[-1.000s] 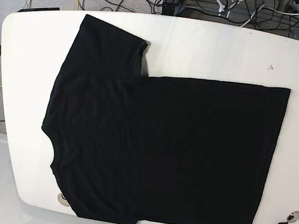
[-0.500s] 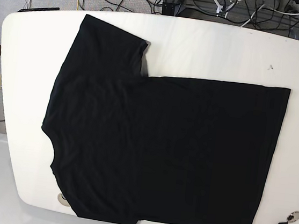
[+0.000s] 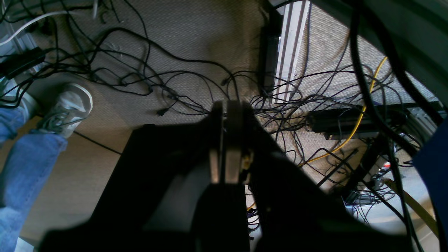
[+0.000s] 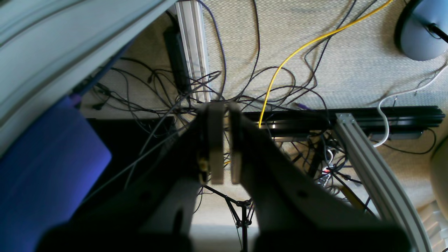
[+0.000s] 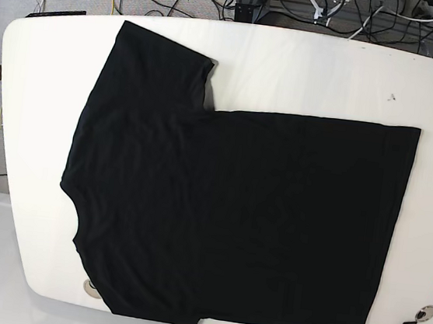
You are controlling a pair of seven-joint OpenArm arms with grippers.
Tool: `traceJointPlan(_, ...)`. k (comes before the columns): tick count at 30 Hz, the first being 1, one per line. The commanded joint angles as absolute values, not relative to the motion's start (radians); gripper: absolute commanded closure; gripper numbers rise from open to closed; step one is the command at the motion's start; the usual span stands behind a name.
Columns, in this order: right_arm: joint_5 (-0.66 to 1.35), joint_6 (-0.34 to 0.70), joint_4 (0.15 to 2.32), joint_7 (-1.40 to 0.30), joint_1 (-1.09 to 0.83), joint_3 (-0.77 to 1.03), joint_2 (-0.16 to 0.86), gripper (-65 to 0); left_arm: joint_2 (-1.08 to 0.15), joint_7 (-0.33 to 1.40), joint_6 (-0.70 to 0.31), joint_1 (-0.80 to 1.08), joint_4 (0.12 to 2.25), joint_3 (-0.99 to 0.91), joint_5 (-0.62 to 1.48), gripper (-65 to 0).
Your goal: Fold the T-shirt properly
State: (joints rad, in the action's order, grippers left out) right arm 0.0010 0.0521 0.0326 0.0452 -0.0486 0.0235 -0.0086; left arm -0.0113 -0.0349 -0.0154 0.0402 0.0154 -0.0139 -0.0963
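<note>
The black T-shirt (image 5: 227, 202) lies flat on the white table (image 5: 305, 70) in the base view, one sleeve at the upper left, its hem at the right. No print shows on the side facing up. Both grippers show in part at the top edge of the base view. My left gripper (image 3: 225, 140) is shut and empty, pointing at the cabled floor beside the table. My right gripper (image 4: 223, 140) has its fingers nearly together with a thin gap, holds nothing, and also points at the floor. The T-shirt does not show in either wrist view.
Tangled cables (image 3: 168, 87) and a yellow cable (image 4: 297, 49) cover the carpet. A person's leg in jeans with a white shoe (image 3: 66, 108) stands at the left. Aluminium frame rails (image 4: 371, 164) and a blue panel (image 4: 45, 168) sit near the right gripper.
</note>
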Motion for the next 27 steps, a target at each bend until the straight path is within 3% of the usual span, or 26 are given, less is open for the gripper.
traceJointPlan(1,-0.001,0.062,0.042,0.044,-0.053,0.024,-0.009,-1.6,-0.016,-0.032,-0.017,0.048,0.02,-0.013,-0.098,0.0)
traceJointPlan(16,-0.004,0.065,0.044,0.035,-0.077,0.024,0.003,-1.5,-0.041,-0.013,-0.02,0.122,0.132,-0.006,-0.104,0.0)
traceJointPlan(27,0.005,0.079,0.209,0.032,-0.245,0.019,0.113,-1.3,-0.217,0.038,-0.051,0.493,0.803,0.014,-0.082,0.0)
